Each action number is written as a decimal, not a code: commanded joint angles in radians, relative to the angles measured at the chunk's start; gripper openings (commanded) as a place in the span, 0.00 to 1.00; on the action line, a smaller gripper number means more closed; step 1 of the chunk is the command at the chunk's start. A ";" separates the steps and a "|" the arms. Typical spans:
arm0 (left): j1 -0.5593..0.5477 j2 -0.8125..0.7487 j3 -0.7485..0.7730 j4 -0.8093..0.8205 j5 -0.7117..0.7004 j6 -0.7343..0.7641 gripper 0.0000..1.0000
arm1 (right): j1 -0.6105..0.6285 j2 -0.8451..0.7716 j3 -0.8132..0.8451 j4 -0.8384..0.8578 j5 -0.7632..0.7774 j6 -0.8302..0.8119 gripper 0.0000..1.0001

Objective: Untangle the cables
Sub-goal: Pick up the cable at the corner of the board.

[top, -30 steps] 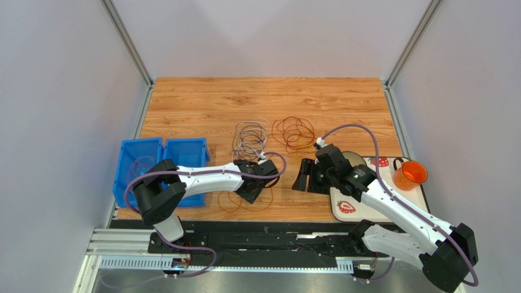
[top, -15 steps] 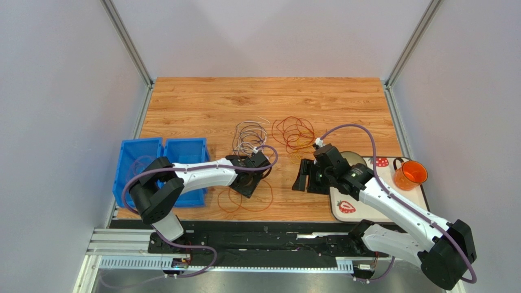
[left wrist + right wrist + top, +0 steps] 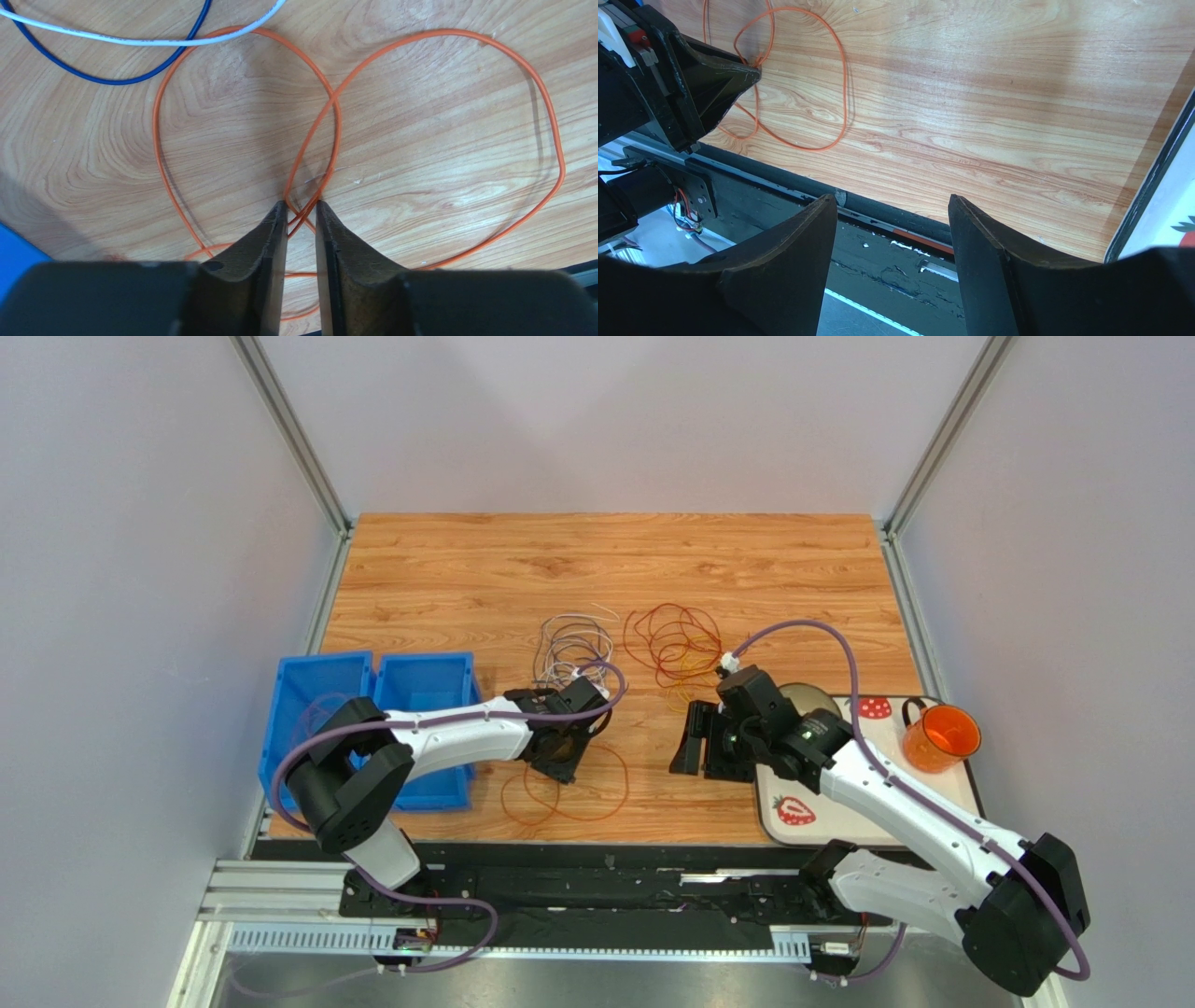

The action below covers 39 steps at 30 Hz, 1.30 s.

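The cables lie in three groups on the wooden table: a grey-white bundle [image 3: 572,651], a red-orange bundle [image 3: 673,641] and an orange loop [image 3: 578,795] near the front edge. My left gripper [image 3: 561,749] is down on the orange loop. In the left wrist view its tips [image 3: 302,206] stand a narrow gap apart, with two crossing strands of the orange cable [image 3: 337,119] between them, not pinched. A white cable [image 3: 175,38] and a blue cable [image 3: 105,75] lie beyond. My right gripper [image 3: 697,742] hovers open and holds nothing [image 3: 892,199], to the right of the loop [image 3: 840,91].
Two blue bins [image 3: 368,721] stand at the left by the left arm. A strawberry-print tray [image 3: 842,805] with an orange cup [image 3: 940,738] sits at the right under the right arm. The table's front edge [image 3: 899,217] runs just below the right gripper.
The left gripper has shifted a little left and back along the orange loop, and its jaws have narrowed around the crossing strands. The right arm has barely moved.
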<state>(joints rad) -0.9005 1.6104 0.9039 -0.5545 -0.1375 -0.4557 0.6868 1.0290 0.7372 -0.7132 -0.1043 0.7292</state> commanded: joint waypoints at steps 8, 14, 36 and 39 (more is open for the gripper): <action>0.002 0.033 -0.013 0.051 0.056 -0.046 0.00 | 0.007 -0.004 0.039 0.012 0.025 0.006 0.63; 0.002 -0.090 0.065 -0.071 0.035 -0.046 0.00 | 0.006 -0.020 0.037 0.009 0.023 0.007 0.63; 0.067 -0.561 0.473 -0.594 -0.227 -0.040 0.00 | 0.005 -0.063 0.027 0.031 0.002 0.012 0.63; 0.116 -0.596 0.493 -0.628 -0.264 -0.029 0.00 | 0.005 -0.069 0.028 0.027 0.000 0.012 0.63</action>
<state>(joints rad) -0.8349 1.0584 1.3457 -1.0878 -0.3210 -0.4950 0.6868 0.9905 0.7387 -0.7128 -0.0986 0.7307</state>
